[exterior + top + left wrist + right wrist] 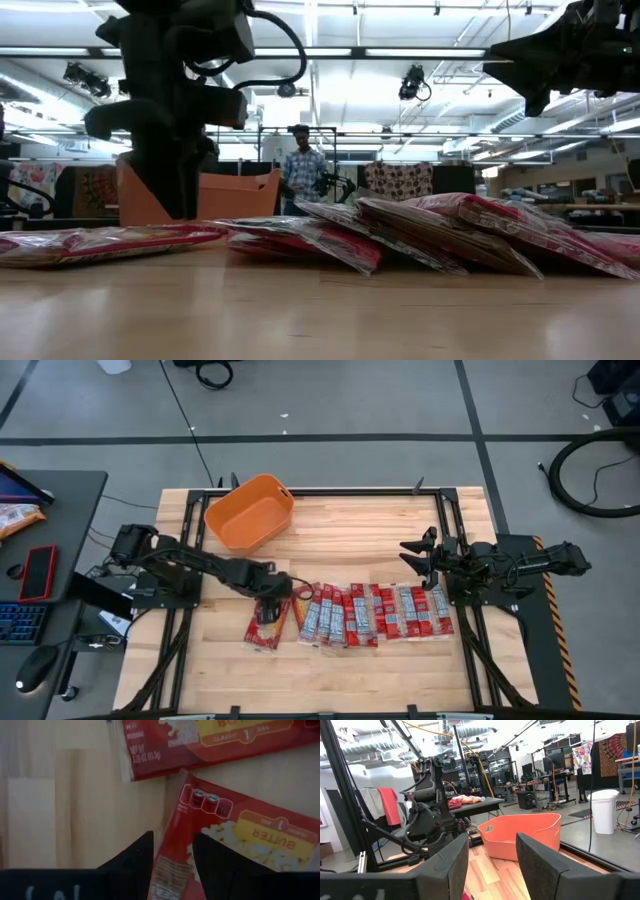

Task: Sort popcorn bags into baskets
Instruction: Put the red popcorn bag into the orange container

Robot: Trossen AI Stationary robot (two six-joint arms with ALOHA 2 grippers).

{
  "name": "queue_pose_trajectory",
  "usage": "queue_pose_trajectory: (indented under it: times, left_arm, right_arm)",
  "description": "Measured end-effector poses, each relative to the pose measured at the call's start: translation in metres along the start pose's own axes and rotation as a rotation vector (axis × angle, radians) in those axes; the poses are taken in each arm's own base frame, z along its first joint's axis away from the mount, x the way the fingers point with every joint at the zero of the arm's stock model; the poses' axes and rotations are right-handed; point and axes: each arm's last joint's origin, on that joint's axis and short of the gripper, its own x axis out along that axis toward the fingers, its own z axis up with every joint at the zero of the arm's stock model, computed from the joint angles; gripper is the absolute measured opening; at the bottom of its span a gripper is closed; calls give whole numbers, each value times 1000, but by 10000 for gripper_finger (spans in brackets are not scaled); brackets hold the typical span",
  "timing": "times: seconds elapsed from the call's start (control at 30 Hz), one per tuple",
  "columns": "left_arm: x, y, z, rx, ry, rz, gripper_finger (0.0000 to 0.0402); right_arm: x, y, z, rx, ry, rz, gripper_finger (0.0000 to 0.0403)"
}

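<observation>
Several red popcorn bags (375,615) lie in an overlapping row on the wooden table, and two more (265,625) lie at its left end. The orange basket (250,512) stands at the far left of the table, also in the low view (240,195) and right wrist view (520,835). My left gripper (272,600) is open and low over the left-end bags; in its wrist view (172,840) its fingers stand either side of one bag's short edge (172,827). My right gripper (412,556) is open, raised above the row's right end, pointing left. My left gripper comes from above, pointing down, at the short edge (170,850) of a flat-lying bag. One finger (142,855) is over bare wood and the other (212,855) over the bag's printed face. Whether either finger touches the bag, I cannot tell.
Black frame rails (455,510) edge the tabletop. Bare wood lies between the basket and the row, and along the near edge. A side desk on the left holds a red slab (38,572), a keyboard and a mouse. A person (302,170) stands far behind the table.
</observation>
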Motion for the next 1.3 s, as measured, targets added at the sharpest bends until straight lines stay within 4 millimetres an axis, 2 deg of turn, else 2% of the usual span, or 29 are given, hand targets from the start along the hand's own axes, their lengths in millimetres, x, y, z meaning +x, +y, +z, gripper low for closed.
queue_pose_trajectory:
  times: [0.2, 0.5, 0.8, 0.93, 1.13, 1.3]
  left_arm:
    - [2, 9, 2, 57, -3, -20, 142]
    - [14, 26, 6, -3, 10, -156, 142]
    - [24, 19, 3, 74, 60, -209, 138]
    - [28, 15, 3, 130, 70, -213, 107]
    - [28, 14, 2, 146, 77, -193, 12]
    - [17, 13, 0, 99, 162, -211, 6]
  right_arm:
    - [0, 0, 0, 0, 0, 0, 170]
    - [0, 0, 0, 0, -1, 0, 170]
    - [0, 0, 0, 0, -1, -2, 170]
    - [0, 0, 0, 0, 0, -2, 170]
    - [0, 0, 0, 0, 0, -1, 170]
    - [0, 0, 0, 0, 0, -1, 170]
